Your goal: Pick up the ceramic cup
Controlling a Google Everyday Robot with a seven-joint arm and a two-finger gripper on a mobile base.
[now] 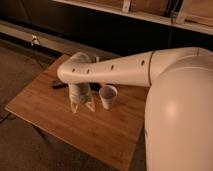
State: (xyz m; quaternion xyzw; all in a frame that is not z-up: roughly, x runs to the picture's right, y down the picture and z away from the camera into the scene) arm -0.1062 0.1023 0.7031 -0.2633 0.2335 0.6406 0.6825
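- Large white robot arm (125,67): it reaches in from the bulky white housing to the right of the cup and passes above and behind the cup, with the wrist bent downward just past it.
- Light-brown rectangular wooden table (47,115): the cup stands on it, toward the edge nearest the robot body. There is bare wood on the camera side of the cup.
- Pale two-finger gripper (82,106): it points down just beside the cup, to the cup's left as the camera sees it, and is apart from it. The fingers look spread with nothing between them and the tips are well above the tabletop.
- Small white handleless ceramic cup (108,96): it is upright with the wide rim up, tapering to a narrow base, and is not yet held.
- Small dark object (59,86): it lies well beyond the gripper on the far side from the cup, and we cannot tell its shape.
- Step in hand, as we judge it: line up and grasp.
  - Shift sideways toward the cup and lower until its wall sits between the fingers.
  - Grip below the rim, where the taper resists slipping.
  - Close gently, since the narrow base may tip if nudged, then lift straight up.
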